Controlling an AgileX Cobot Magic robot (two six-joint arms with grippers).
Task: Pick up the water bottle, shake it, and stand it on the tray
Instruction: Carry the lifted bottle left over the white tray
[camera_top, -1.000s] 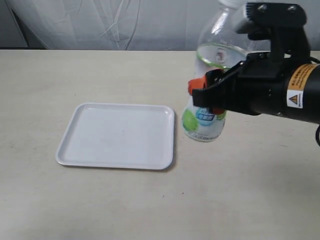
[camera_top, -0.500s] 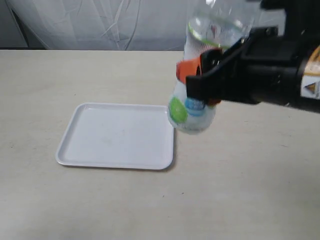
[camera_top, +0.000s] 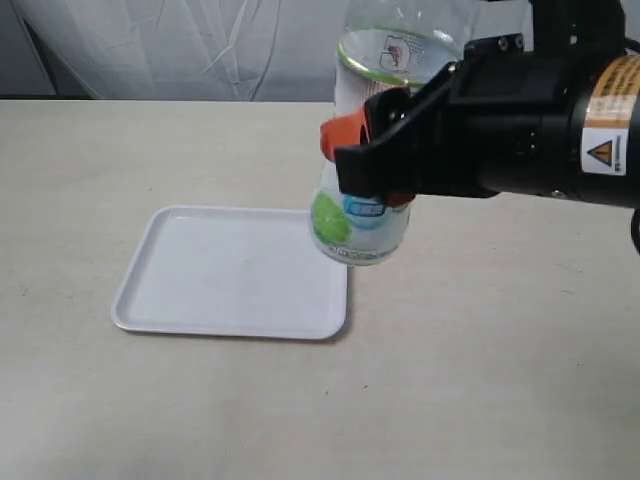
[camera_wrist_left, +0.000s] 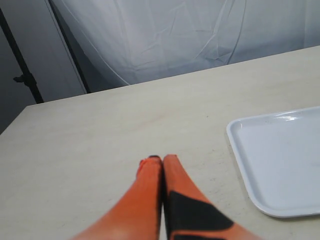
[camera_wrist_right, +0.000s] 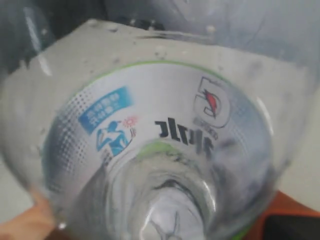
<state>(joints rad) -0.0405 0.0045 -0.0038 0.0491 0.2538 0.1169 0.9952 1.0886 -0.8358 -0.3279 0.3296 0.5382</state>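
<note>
Right gripper (camera_top: 365, 168) is clamped around the middle of the bottle (camera_top: 358, 232). The bottle is held upright in the air by the right edge of the tray (camera_top: 220, 272) — likely so it can be set down standing. Left gripper (camera_wrist_left: 159, 164) sits idle over the table (camera_wrist_left: 90, 135), fingers pressed together — nothing between them.
</note>
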